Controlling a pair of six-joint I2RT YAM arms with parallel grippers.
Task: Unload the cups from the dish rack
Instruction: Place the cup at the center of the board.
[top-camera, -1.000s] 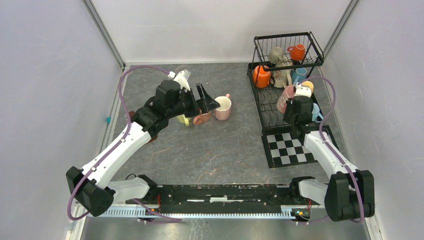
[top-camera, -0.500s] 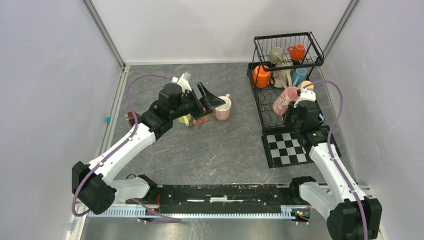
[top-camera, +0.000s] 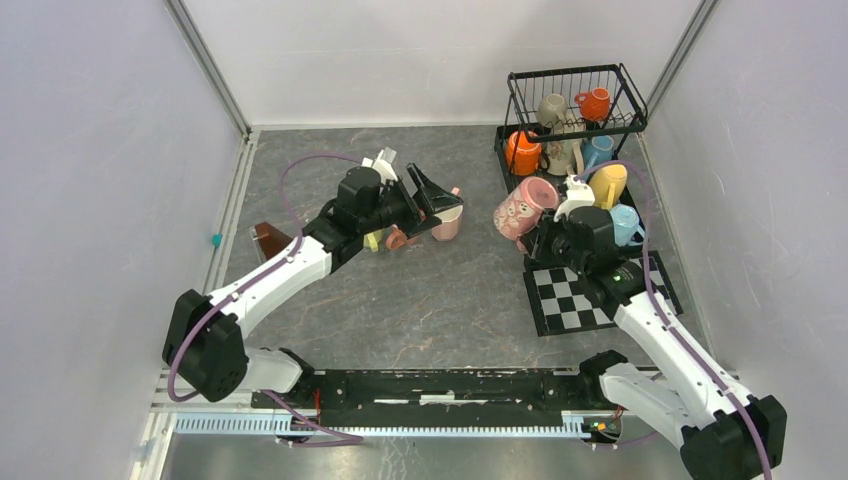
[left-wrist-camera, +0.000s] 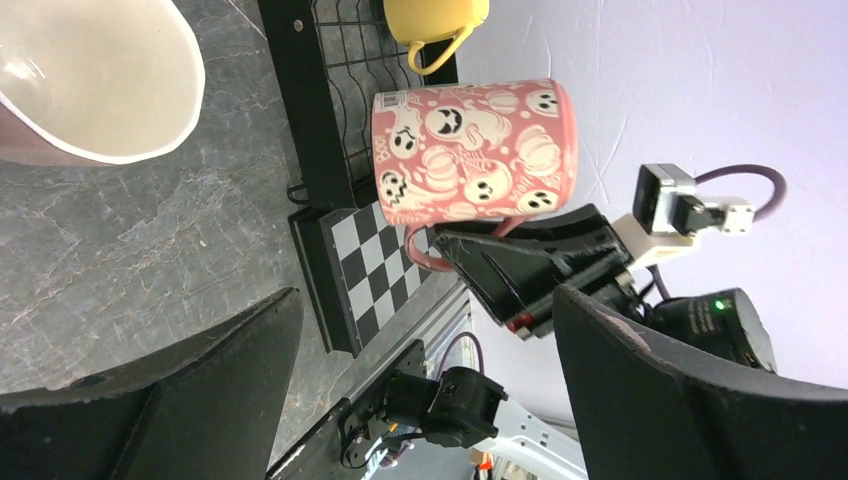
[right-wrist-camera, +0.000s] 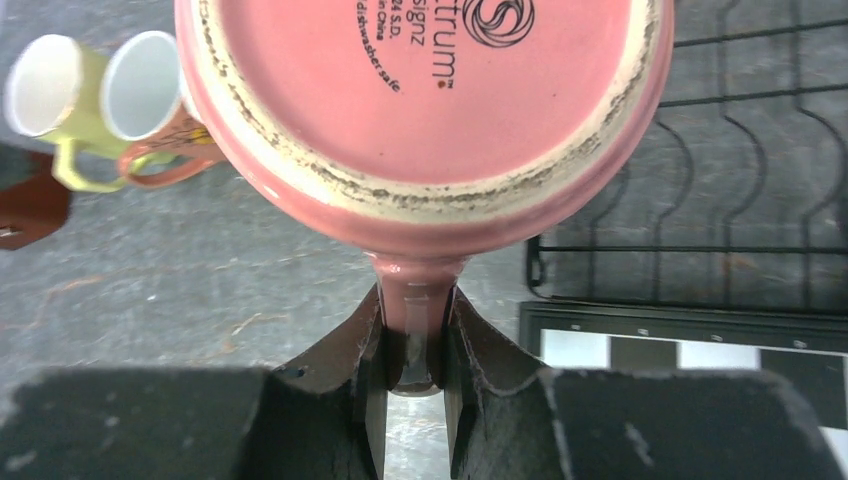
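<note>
My right gripper (top-camera: 548, 232) is shut on the handle of a pink ghost-patterned cup (top-camera: 520, 208), held tilted in the air just left of the black wire dish rack (top-camera: 630, 95). The right wrist view shows the cup's base (right-wrist-camera: 420, 90) and both fingers pinching the handle at my right gripper (right-wrist-camera: 413, 350). Orange (top-camera: 596, 103), grey-olive (top-camera: 551, 108), cream (top-camera: 562, 152), yellow (top-camera: 608, 184) and light blue (top-camera: 624, 222) cups sit in the rack. My left gripper (top-camera: 425, 205) is open and empty above a pink cup (top-camera: 447, 217) on the table.
A yellow cup (top-camera: 371, 240) and a small orange cup (top-camera: 400, 238) lie on the table beside the pink one. A brown wedge (top-camera: 270, 238) sits further left. The checkered mat (top-camera: 580, 295) lies in front of the rack, under my right arm.
My right gripper has carried the pink ghost cup out of the rack's lower tier, leftward over the table. My left gripper has shifted slightly right and stayed open.
</note>
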